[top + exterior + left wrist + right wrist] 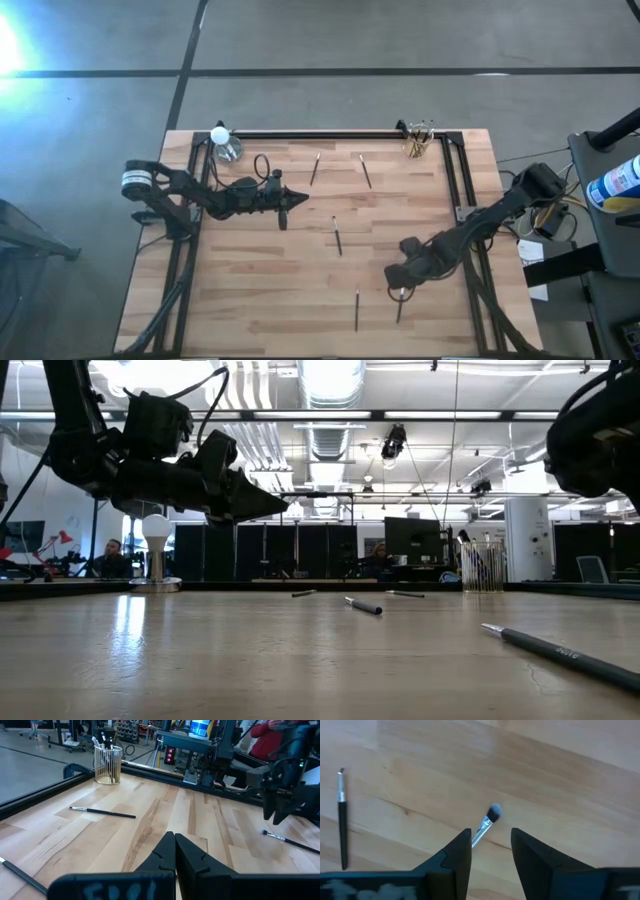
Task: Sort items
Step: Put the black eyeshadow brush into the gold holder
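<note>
Several thin dark brushes lie flat on the wooden table: two at the far middle [315, 168] [366, 171], one at the centre [337, 236], two near the front [357, 310] [399, 305]. My right gripper [491, 835] is open above the front right brush [484, 827], its handle hidden under the left finger, the bushy tip [494, 811] beyond the fingers. My left gripper [300, 200] is shut and empty, held above the table left of centre; it also shows in the low view [280, 508].
A wire cup holding brushes [420, 140] stands at the far right corner. A glass cup with a white bulb [225, 145] stands at the far left. A black frame rail [330, 134] runs along the far edge, with rails down both sides. Another brush [342, 820] lies beside my right gripper.
</note>
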`<action>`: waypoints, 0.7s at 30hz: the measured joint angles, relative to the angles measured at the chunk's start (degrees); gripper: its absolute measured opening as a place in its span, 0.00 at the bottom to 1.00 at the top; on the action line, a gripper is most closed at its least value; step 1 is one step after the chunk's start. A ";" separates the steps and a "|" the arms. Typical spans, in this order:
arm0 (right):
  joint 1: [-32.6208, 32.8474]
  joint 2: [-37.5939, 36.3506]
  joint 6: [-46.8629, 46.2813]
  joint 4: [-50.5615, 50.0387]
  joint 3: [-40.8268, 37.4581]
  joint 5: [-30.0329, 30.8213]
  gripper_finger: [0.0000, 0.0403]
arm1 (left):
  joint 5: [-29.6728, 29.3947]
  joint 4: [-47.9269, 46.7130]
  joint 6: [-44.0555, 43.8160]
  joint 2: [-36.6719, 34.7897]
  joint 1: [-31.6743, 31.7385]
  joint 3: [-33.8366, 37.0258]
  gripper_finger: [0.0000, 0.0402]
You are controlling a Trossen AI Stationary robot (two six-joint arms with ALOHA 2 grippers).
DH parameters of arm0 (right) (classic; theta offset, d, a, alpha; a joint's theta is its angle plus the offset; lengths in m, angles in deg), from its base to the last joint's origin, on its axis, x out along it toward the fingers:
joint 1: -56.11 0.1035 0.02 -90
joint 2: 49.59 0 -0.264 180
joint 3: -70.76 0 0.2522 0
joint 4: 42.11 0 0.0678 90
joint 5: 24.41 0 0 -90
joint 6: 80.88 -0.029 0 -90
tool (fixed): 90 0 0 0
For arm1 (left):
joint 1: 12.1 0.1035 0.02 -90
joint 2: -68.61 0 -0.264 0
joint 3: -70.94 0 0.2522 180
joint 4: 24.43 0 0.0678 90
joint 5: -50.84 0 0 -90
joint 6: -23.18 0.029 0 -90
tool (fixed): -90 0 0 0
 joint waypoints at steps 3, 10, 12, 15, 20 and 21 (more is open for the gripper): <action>0.00 0.58 0.02 0.46 -0.05 -0.11 0.31 | 0.01 0.01 0.00 0.00 -0.04 0.00 0.00; 0.00 0.77 0.20 2.68 -0.09 -0.61 0.32 | 0.14 0.01 -0.34 0.00 -0.04 0.00 0.00; -0.02 0.89 0.20 2.71 -0.09 -0.61 0.33 | 0.56 -0.16 -0.35 0.00 -0.04 0.00 0.00; -0.02 1.37 0.20 2.71 -0.09 -0.62 0.34 | 1.55 -0.43 -0.41 0.00 -0.04 0.00 0.00; -0.02 1.62 0.21 3.05 -0.09 -1.27 0.36 | 1.56 -0.56 -0.40 0.00 -0.03 0.00 0.00; -0.01 1.62 0.13 3.06 -0.09 -1.34 0.36 | 1.55 -0.56 -0.41 0.00 -0.02 0.00 0.00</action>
